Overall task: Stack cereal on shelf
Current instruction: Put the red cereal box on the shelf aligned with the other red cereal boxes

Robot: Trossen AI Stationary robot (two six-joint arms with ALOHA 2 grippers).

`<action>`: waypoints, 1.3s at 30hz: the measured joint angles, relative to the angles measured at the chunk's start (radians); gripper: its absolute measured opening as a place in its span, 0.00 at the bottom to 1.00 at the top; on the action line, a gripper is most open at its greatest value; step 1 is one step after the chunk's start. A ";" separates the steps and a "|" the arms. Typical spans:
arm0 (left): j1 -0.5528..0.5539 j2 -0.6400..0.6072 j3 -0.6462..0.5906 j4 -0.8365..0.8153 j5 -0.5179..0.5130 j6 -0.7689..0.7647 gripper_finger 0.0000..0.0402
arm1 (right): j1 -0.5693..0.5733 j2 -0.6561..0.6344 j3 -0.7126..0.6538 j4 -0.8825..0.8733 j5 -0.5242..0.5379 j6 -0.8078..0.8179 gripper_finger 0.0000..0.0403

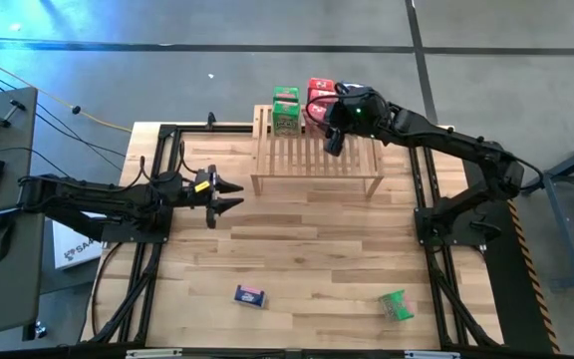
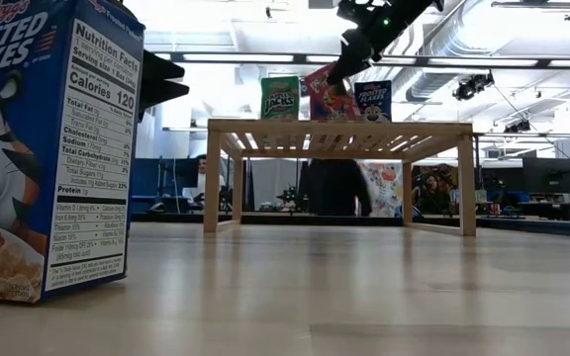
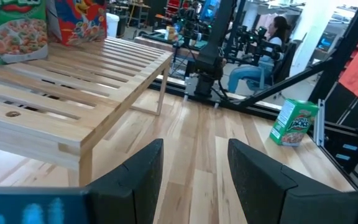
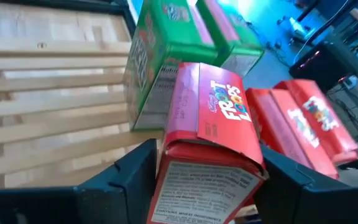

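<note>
The light-wood shelf (image 1: 317, 160) stands at the table's far middle. On its far part stand green cereal boxes (image 1: 285, 110) and red ones (image 1: 319, 92); the low view also shows a blue one (image 2: 372, 100). My right gripper (image 1: 333, 135) is over the shelf, shut on a red Froot Loops box (image 4: 207, 143). My left gripper (image 1: 229, 194) is open and empty, left of the shelf, above the table. A blue box (image 1: 251, 295) and a green box (image 1: 397, 305) rest on the table near its front edge. My right gripper pinches the red box between its two fingers (image 4: 135, 174), one on each side of the box, near its end panel (image 4: 197, 186). The fingers come from above, slanting down. The box sits tilted (image 2: 328, 94) just over the shelf's slats, beside the green boxes; whether it touches them, I cannot tell.
The shelf's near slats (image 3: 73, 81) are bare. The blue Frosted Flakes box (image 2: 47, 148) stands upright close to the low camera. Black frame rails (image 1: 157, 179) run along the table's left and right sides. A person sits beyond the table (image 3: 272, 43).
</note>
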 joint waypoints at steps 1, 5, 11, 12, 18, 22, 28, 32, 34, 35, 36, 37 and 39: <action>0.002 0.000 0.000 0.000 0.000 0.000 0.42 | 0.000 0.000 0.000 0.007 0.000 0.000 0.51; 0.008 0.000 0.000 -0.004 0.000 0.000 0.42 | 0.000 0.000 0.000 0.003 -0.002 0.007 0.51; 0.008 0.000 0.000 -0.006 0.000 0.005 0.42 | 0.000 0.000 0.000 0.001 -0.114 0.074 0.49; 0.008 0.000 0.000 -0.005 0.000 0.001 0.42 | 0.000 0.000 0.000 0.005 -0.122 0.082 0.48; 0.008 0.000 0.000 -0.005 0.000 -0.004 0.42 | 0.000 0.008 -0.001 -0.002 -0.099 0.109 0.47; 0.007 0.000 0.000 -0.004 0.000 -0.028 0.42 | 0.000 0.012 -0.001 0.009 -0.037 0.116 0.47; 0.007 0.000 0.000 -0.003 0.000 -0.053 0.42 | 0.000 0.011 -0.001 0.052 -0.034 0.074 0.47; 0.007 0.000 0.000 -0.003 0.000 -0.055 0.42 | -0.015 0.011 -0.001 0.046 -0.094 0.076 0.43; 0.007 0.000 0.000 -0.002 0.000 -0.063 0.42 | -0.025 0.011 -0.001 0.039 -0.110 0.090 0.40; 0.007 0.000 0.000 -0.002 0.000 -0.066 0.42 | -0.029 0.011 -0.001 0.036 -0.112 0.097 0.39; 0.007 0.000 0.000 -0.002 0.000 -0.071 0.42 | -0.033 0.011 -0.001 0.033 -0.115 0.098 0.37; 0.007 0.000 0.000 -0.002 0.000 -0.073 0.42 | -0.035 0.010 -0.001 0.031 -0.119 0.098 0.36; 0.007 0.000 0.000 -0.001 0.000 -0.073 0.42 | -0.037 0.010 -0.001 0.030 -0.130 0.097 0.34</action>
